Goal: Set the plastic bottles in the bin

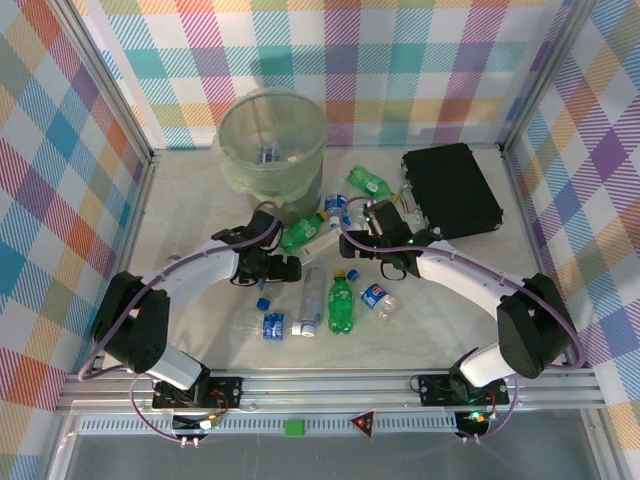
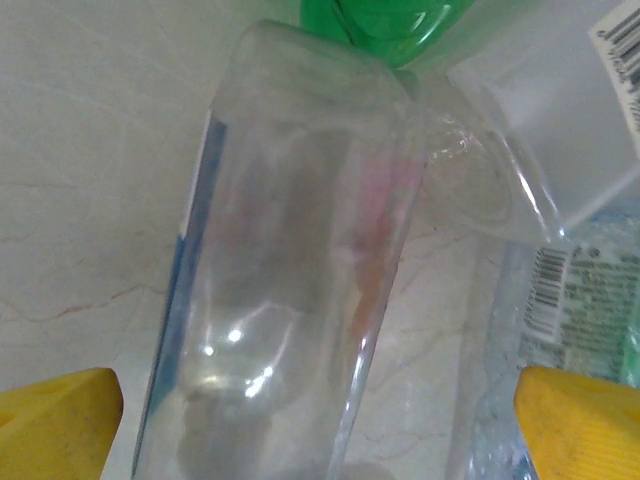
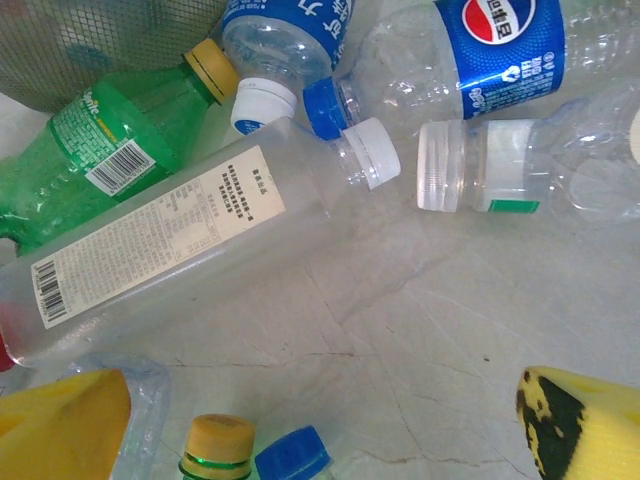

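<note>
The bin [image 1: 272, 140], grey mesh with a pale green liner, stands at the back left with a few bottles inside. Several plastic bottles lie on the table in front of it, among them a green one [image 1: 342, 303] and a Pepsi one [image 1: 377, 297]. My left gripper [image 1: 287, 268] is open and low over the table. A clear bottle [image 2: 290, 250] lies lengthwise between its yellow fingers [image 2: 55, 425] without touching them. My right gripper [image 3: 320, 420] is open over bare table. Beyond it lie a white-labelled clear bottle [image 3: 190, 240], a green bottle [image 3: 90, 165] and a Pepsi bottle [image 3: 470, 50].
A black rectangular case [image 1: 450, 188] lies at the back right, just behind my right arm. Checked walls and a metal frame enclose the table on three sides. The bin's mesh [image 3: 80, 50] shows at the top left of the right wrist view.
</note>
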